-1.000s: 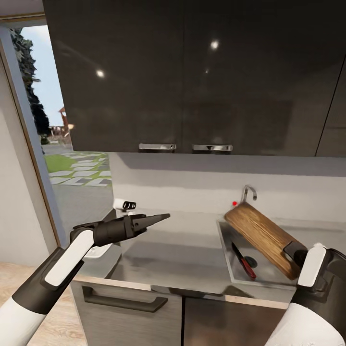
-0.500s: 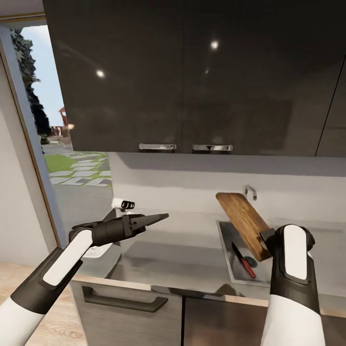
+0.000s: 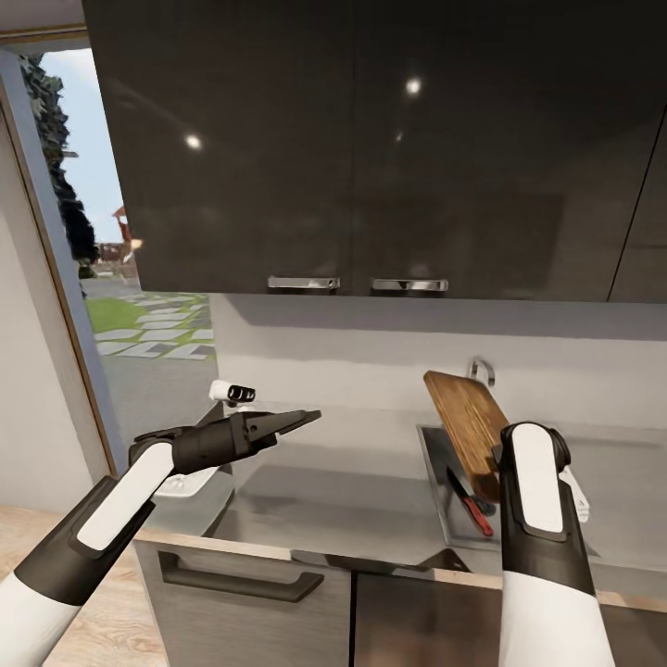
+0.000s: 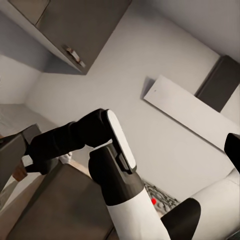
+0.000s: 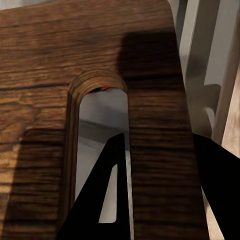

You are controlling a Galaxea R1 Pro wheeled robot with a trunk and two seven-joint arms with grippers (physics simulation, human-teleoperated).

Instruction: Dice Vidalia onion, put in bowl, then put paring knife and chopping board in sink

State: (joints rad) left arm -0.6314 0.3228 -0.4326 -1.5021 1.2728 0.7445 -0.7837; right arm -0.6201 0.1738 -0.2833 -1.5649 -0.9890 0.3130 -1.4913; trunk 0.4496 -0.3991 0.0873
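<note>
Gripping the chopping board point(image 5: 150, 90) at close range in the right wrist view: brown wood, streaked lengthwise grain, a rounded corner, an oblong slot with a layered cut edge. Right gripper point(image 5: 160, 195) clamped on the strip of wood beside that slot, one dark wedge-shaped finger point(image 5: 97, 200) showing through the opening, the other dark against the board's outer edge.

Nearest in the head view: smooth white and matte black arm shells, then a grey cabinet front with a dark bar handle point(image 3: 239, 582). Held above the sink point(image 3: 445, 519), the board point(image 3: 466, 419) stands on end and leans, its lower end hidden behind the right forearm, its top just short of the curved chrome faucet point(image 3: 481, 369). Lying in the steel basin below it, the paring knife point(image 3: 469, 504), dark pointed blade and red handle.

Hovering over the bare brushed-metal countertop point(image 3: 352, 482), well apart from the sink: left gripper point(image 3: 301, 419), dark tapered fingers standing apart, seen nearly edge-on, nothing between them. Beneath that arm, part of a glossy white bowl point(image 3: 181, 484) at the worktop's end.

Farther back, a plain pale wall, then glossy dark upper cabinets point(image 3: 371, 148) with two short chrome handles and small light reflections. Off to the side, an open doorway onto grass and paving stones.

No readable writing, labels or brand marks anywhere.
</note>
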